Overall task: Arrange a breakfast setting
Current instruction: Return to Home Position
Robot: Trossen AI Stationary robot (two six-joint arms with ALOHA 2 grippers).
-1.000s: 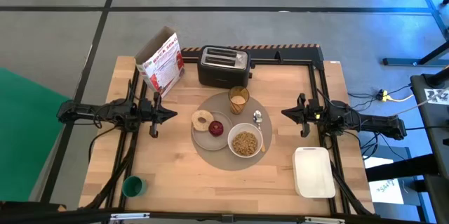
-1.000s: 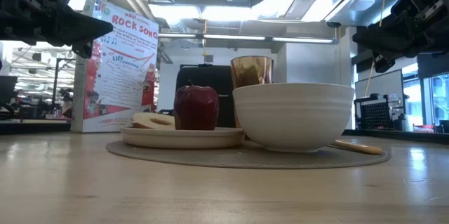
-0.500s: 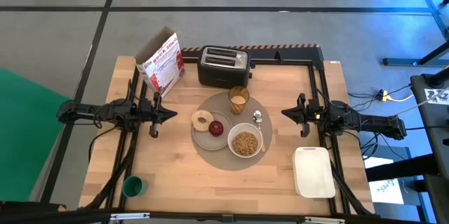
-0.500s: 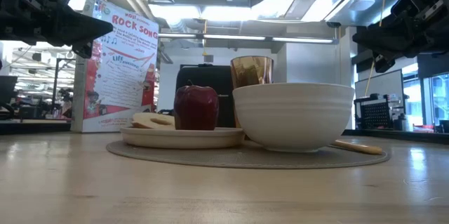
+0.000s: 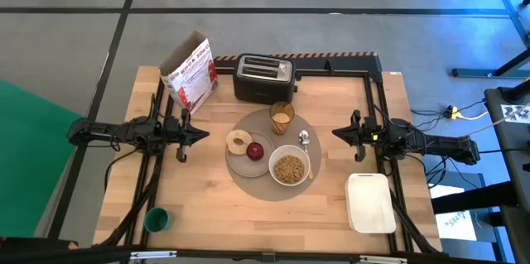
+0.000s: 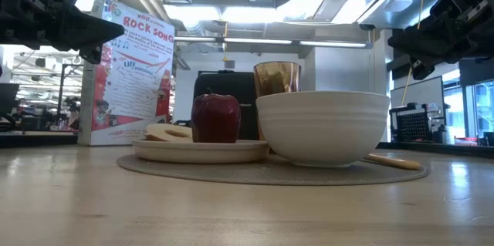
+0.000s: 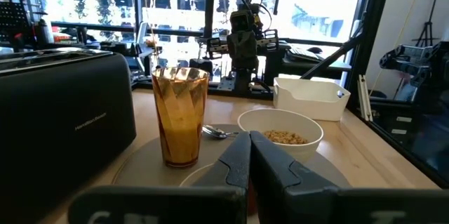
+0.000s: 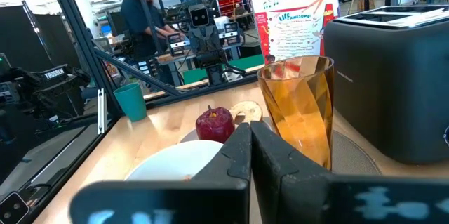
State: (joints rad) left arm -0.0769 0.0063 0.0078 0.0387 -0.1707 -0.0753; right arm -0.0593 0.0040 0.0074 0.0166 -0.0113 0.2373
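Both arms reach level across the tabletop (image 5: 207, 198) from its 2 sides. The left pincer (image 5: 201, 134) hangs left of the setting and the right pincer (image 5: 335, 134) right of it. Each is well apart from the dishes, with its 2 fingers pressed together on nothing.

The large round grey mat (image 5: 257, 183) lies mid-tabletop. On its left half sits the small grey plate (image 5: 238, 165), which carries the ring-shaped bread (image 5: 232, 141) and, just beside it on the right, the red apple (image 5: 256, 151), standing upright. The white bowl (image 6: 323, 130), filled with cereal, stands on the mat's near right part, just beside the plate. The amber translucent cup (image 5: 281, 116) stands upright at the mat's far edge, just in front of a black toaster (image 5: 264, 78). The metal spoon (image 5: 304, 140) lies on the mat right of the bowl, its head toward the cup.

A cereal box (image 5: 190, 74) stands at the far left. The white rectangular tray (image 5: 370, 202) lies off the mat at the near right, and the small green cup (image 5: 157, 218) is at the near left corner
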